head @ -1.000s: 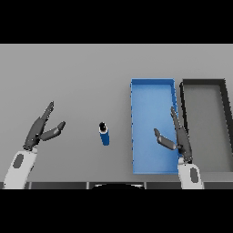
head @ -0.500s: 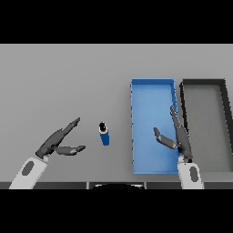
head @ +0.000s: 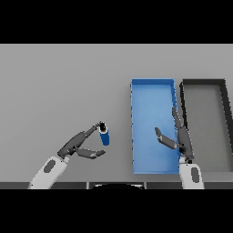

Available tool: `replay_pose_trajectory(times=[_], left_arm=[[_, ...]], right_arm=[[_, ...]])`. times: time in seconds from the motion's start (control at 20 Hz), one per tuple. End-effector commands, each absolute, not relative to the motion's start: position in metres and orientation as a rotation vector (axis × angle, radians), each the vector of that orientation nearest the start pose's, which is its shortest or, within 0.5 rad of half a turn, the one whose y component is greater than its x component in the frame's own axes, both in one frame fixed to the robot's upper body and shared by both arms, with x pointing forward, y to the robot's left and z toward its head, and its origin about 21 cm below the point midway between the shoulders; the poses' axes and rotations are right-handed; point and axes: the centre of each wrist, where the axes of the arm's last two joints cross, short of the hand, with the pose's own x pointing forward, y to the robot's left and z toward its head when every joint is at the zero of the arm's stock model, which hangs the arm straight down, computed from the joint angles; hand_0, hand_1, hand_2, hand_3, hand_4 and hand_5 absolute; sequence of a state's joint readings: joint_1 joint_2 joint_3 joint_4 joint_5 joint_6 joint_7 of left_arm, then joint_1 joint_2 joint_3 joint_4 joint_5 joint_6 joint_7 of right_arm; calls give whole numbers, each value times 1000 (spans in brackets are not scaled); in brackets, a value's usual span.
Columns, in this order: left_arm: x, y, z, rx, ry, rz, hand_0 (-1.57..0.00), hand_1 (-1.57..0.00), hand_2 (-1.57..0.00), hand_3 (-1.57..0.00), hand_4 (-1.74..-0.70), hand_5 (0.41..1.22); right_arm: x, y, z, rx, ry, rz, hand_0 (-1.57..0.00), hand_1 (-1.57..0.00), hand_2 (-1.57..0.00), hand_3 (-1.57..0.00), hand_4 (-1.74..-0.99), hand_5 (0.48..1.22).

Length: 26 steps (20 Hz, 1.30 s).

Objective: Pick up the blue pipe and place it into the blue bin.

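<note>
The blue pipe (head: 104, 134) is a short blue cylinder with a dark top, standing upright on the grey table left of the blue bin (head: 152, 91). My left hand (head: 77, 145) reaches in from the lower left, open, its fingertips just touching the pipe's top left and its thumb spread below it. My right hand (head: 179, 136) hovers open over the bin's right side, holding nothing.
A dark grey bin (head: 202, 83) stands directly right of the blue one, their long walls side by side. Grey table (head: 59, 91) stretches to the left and back of the pipe.
My left hand has swung right and slightly back toward me from the table's left edge until its fingertips reach the pipe. The pipe and my right hand have stayed put.
</note>
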<state>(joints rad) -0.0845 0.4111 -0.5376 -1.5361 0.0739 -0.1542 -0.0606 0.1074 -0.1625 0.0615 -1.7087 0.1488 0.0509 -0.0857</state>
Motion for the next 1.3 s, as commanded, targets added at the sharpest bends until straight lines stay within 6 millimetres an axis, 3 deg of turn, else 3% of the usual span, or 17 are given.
replay_pose_trajectory(times=[0.0, 0.4, 0.5, 0.65, 0.75, 0.8, 0.85, 0.95, 1.05, 1.25], left_arm=[[240, 198, -8, -277, -1437, -792, 1, 1, 1, 1, -1152, 460], [253, 166, -27, -253, -1422, -830, 1, 1, 1, 1, -1051, 418], [256, 159, -28, -301, -1436, -801, 1, 1, 1, 1, -1078, 428], [258, 146, -31, -357, -1458, -766, 1, 0, -54, -40, -1140, 502], [256, 142, -36, -402, -1463, -699, -10, -156, -308, -276, -1243, 613], [259, 139, -36, -427, -1467, -661, -125, -319, -485, -535, -1281, 735], [255, 138, -35, -442, -1481, -637, -359, -547, -689, -742, -1369, 832], [252, 135, -36, -444, -1458, -639, -796, -915, -1006, -1030, -1497, 972], [250, 130, -36, -452, -1475, -658, -1075, -1151, -1210, -1194, -1580, 1062], [249, 126, -30, -441, -1550, -668, -1368, -1399, -1423, -1417, -1501, 1156]], right_arm=[[221, -255, 13, -170, -1655, 334, 1, 1, 1, 1, -1201, 620], [219, -259, 14, -167, -1679, 322, 1, 1, 1, 1, -1221, 645], [218, -262, 14, -183, -1673, 336, 1, 1, 1, 1, -1207, 646], [216, -262, 14, -176, -1681, 329, 1, 1, 1, 1, -1210, 653], [217, -267, 16, -177, -1684, 325, 1, 1, 1, 1, -1217, 655], [215, -265, 12, -172, -1677, 327, 1, 1, 1, 1, -1220, 656], [217, -263, 13, -177, -1679, 326, 1, 1, 1, 1, -1220, 656], [216, -264, 10, -171, -1687, 324, 1, 1, 1, 1, -1224, 658], [217, -265, 11, -160, -1674, 322, 1, 1, 1, 1, -1233, 660], [222, -260, 13, -156, -1660, 312, 1, 1, 1, 1, -1221, 638]])
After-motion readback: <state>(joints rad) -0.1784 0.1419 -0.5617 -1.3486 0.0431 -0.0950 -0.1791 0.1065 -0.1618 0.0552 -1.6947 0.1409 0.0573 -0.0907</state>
